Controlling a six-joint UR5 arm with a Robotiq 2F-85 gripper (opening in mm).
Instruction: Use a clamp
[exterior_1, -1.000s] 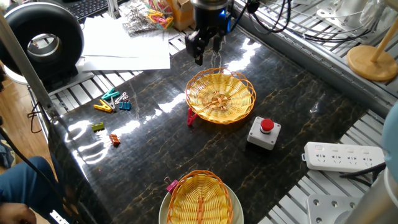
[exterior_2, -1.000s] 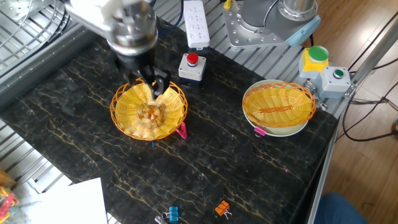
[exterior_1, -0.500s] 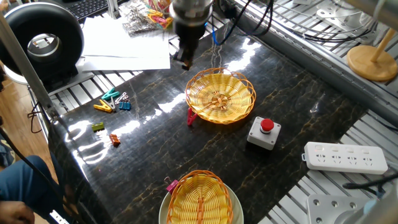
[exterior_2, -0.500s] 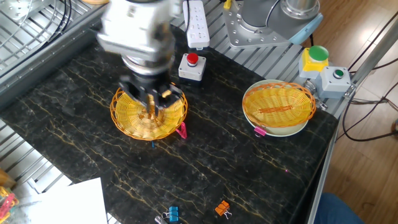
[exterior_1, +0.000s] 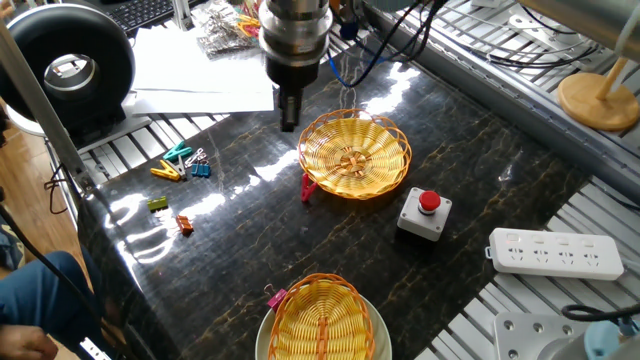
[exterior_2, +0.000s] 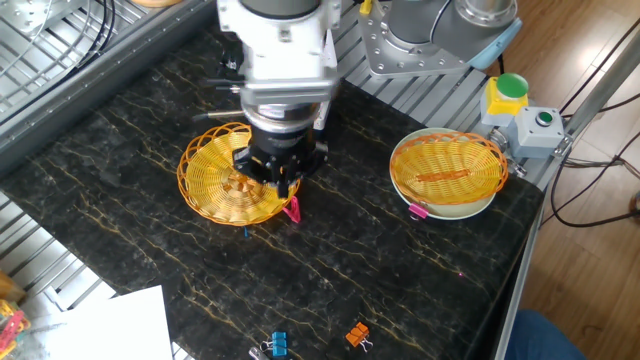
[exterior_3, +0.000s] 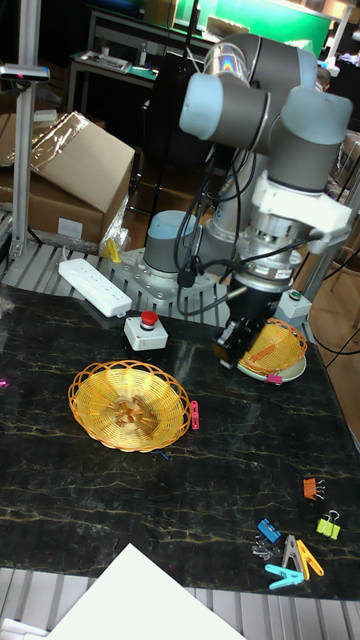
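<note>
In one fixed view the gripper (exterior_1: 288, 110) hangs over the dark marble table (exterior_1: 480, 160); its fingers look close together with nothing between them. The wicker basket (exterior_1: 355, 153) sits just beside it, and the red clamp (exterior_1: 307, 187) is clipped on the basket's rim, below the gripper in the picture; white paper (exterior_1: 200, 65) lies behind the gripper; a red button box (exterior_1: 424, 213) sits past the basket.

In the other fixed view the gripper (exterior_2: 279, 172) is right above the basket's (exterior_2: 212, 180) edge; the clamp (exterior_2: 292, 210) pokes out just under it; a second basket (exterior_2: 450, 170) sits well apart.

In the tall fixed view the gripper (exterior_3: 237, 350) floats above the table (exterior_3: 120, 500); the clamp (exterior_3: 195, 414) is lower and near; a cardboard box (exterior_3: 80, 165) stands far behind.
</note>
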